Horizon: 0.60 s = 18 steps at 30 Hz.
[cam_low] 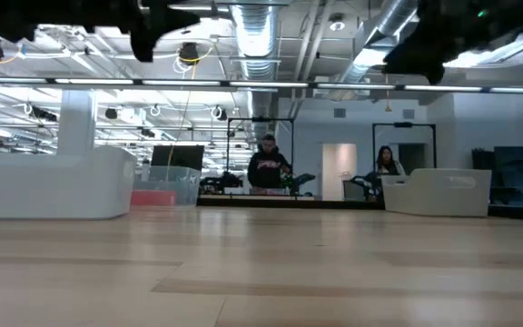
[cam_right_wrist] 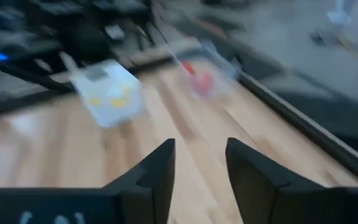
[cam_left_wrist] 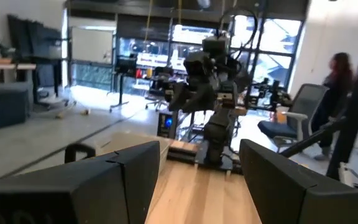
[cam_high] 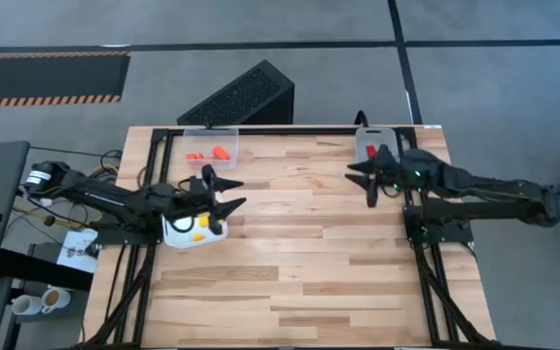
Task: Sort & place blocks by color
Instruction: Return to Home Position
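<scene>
Yellow blocks [cam_high: 200, 226] lie in a white tray [cam_high: 178, 236] at the table's left. Orange and red blocks [cam_high: 212, 154] lie in a clear bin [cam_high: 210, 134] at the far left, and a red block [cam_high: 371, 151] lies in a bin [cam_high: 372, 136] at the far right. My left gripper [cam_high: 233, 192] hangs open high in the air, pointing toward the table's right, nothing between its fingers [cam_left_wrist: 135, 168]. My right gripper [cam_high: 363, 180] hangs open in the air beside the right bin, pointing toward the table's left; its fingers [cam_right_wrist: 160, 165] hold nothing.
A dark slanted box [cam_high: 246, 97] stands on the floor beyond the table's far edge. Bare wooden tabletop [cam_high: 299, 253] stretches between the two arms and toward the near edge. Two people [cam_low: 269, 163] show in the room behind the table.
</scene>
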{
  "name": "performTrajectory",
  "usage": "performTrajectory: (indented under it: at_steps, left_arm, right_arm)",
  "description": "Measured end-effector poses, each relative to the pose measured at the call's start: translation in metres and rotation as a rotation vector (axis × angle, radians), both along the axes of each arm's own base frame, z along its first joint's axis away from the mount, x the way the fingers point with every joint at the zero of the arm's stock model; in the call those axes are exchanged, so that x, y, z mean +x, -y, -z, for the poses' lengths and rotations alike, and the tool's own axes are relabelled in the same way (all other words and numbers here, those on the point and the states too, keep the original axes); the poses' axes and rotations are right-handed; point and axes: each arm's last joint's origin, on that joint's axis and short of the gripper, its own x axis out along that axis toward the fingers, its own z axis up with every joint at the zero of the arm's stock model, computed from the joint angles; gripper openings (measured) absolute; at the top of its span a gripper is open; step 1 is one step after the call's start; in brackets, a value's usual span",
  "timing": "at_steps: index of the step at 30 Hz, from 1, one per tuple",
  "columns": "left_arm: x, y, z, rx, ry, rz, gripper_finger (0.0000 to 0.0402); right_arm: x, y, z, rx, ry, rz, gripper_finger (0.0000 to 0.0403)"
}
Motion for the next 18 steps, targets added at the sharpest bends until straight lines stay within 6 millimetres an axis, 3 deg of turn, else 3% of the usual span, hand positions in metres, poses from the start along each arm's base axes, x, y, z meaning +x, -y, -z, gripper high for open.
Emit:
performTrajectory:
  at_steps: [6, 11, 18]
  left_arm:
    - [-0.027, 0.003, -0.023, 0.039, 0.076, 0.014, 0.0208]
    - [-0.053, -0.001, -0.036, 0.091, 0.105, -0.003, 0.0208]
    - [-0.071, -0.006, -0.024, 0.102, 0.051, -0.054, 0.0208]
  right_arm:
    - [-0.006, -0.032, 0.009, -0.134, 0.211, -0.190, 0.0125]
    - [-0.009, -0.042, 0.019, -0.205, 0.316, -0.248, 0.0104]
    - [-0.011, -0.046, 0.025, -0.273, 0.312, -0.274, 0.0097]
